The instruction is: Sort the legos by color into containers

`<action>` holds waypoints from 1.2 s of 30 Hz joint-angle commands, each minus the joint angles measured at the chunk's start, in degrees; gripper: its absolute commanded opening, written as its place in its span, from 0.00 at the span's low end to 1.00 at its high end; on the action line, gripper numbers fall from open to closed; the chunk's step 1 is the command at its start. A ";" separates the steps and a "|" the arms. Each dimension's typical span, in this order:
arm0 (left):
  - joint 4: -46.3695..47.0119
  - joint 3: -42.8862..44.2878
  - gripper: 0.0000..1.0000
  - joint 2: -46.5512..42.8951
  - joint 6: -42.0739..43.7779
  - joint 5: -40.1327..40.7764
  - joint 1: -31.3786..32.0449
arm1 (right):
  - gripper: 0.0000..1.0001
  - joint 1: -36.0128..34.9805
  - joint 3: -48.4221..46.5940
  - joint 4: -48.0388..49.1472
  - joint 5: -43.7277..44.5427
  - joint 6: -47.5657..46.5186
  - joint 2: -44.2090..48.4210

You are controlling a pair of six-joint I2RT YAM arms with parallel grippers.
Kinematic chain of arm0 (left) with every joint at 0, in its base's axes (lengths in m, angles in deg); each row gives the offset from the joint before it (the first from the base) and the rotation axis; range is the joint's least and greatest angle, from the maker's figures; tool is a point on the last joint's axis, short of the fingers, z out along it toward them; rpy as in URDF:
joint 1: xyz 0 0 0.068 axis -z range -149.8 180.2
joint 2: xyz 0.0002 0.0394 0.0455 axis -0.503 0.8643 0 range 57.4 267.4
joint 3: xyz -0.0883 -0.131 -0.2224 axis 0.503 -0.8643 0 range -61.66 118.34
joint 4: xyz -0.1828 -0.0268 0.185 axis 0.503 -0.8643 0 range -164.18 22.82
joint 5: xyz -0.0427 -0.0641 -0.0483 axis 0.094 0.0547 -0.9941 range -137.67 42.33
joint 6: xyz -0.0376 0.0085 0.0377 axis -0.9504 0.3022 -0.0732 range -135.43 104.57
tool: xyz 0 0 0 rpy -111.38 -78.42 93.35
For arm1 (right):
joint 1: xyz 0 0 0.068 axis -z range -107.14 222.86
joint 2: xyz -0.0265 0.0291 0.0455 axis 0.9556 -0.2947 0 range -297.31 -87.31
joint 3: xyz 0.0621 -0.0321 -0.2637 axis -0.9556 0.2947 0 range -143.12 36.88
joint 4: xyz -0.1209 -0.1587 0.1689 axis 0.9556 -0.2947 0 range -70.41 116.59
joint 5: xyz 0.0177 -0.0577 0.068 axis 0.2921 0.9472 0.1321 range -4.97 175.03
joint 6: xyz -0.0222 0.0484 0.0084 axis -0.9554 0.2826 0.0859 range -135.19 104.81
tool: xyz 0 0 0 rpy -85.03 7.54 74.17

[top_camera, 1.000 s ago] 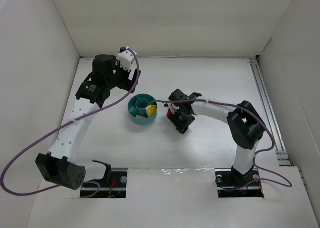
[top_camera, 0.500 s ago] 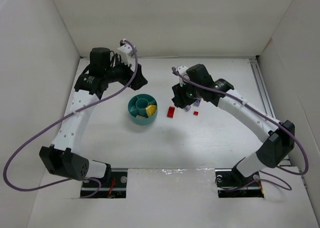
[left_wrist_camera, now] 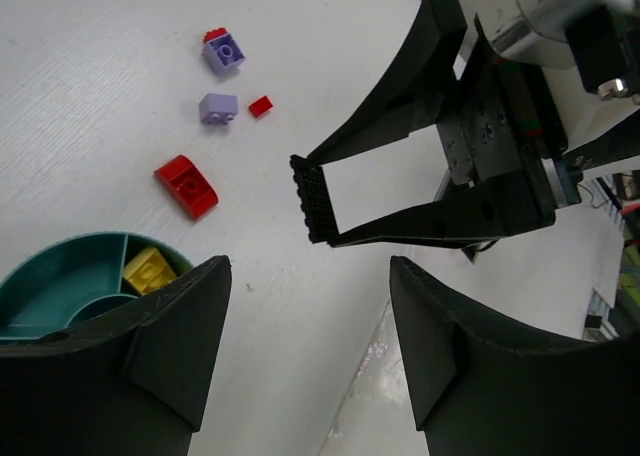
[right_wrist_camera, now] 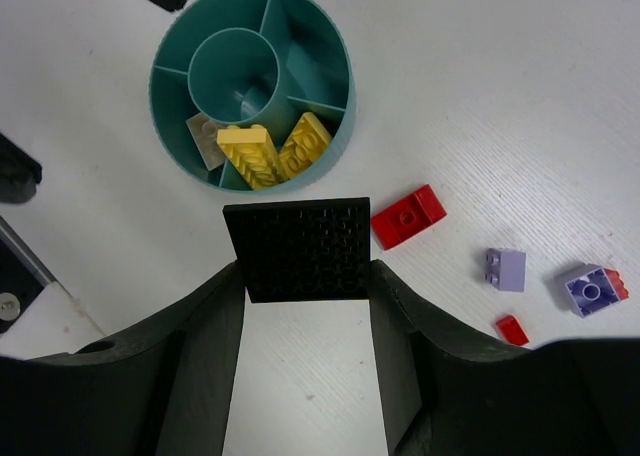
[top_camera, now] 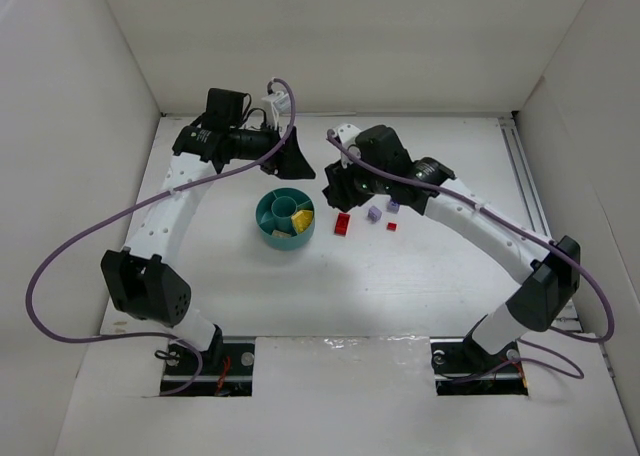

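Note:
The teal dish [top_camera: 285, 219] sits mid-table; in the right wrist view, one wedge of the dish [right_wrist_camera: 335, 71] holds two yellow bricks [right_wrist_camera: 262, 154] and the neighbouring wedge a whitish one [right_wrist_camera: 205, 136]. My right gripper [right_wrist_camera: 305, 276] is shut on a black studded square plate [right_wrist_camera: 300, 248] and holds it above the table just right of the dish; the plate also shows edge-on in the left wrist view [left_wrist_camera: 314, 198]. My left gripper [left_wrist_camera: 308, 271] is open and empty above the dish's far rim. A red brick [top_camera: 342, 224], lavender bricks [top_camera: 374, 214] and a small red piece [top_camera: 392, 226] lie right of the dish.
White walls close in the table at the back and both sides. A metal rail [top_camera: 530, 206] runs along the right edge. Purple cables loop from both arms. A lavender brick with a red piece [right_wrist_camera: 590, 288] lies farthest right.
My right arm has lifted from low beside the dish and stretched out, its gripper now just right of the dish. My left wrist has swung rightward above the dish's far side.

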 commanded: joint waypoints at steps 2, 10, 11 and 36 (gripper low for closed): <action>0.80 0.32 0.61 -0.95 -2.63 -7.25 0.03 | 0.24 -1.59 -2.63 4.32 2.39 0.56 1.29; 1.41 -0.29 0.61 0.28 -3.16 -7.26 0.03 | 0.24 -2.73 -5.70 5.47 4.06 0.56 0.24; 1.41 -0.81 0.61 0.28 -3.16 -6.56 0.03 | 0.24 -2.74 -6.23 5.47 4.06 0.56 0.24; -0.17 -0.20 0.24 1.34 -0.62 -6.29 0.03 | 0.26 -5.73 -7.64 8.37 6.52 -0.50 -0.29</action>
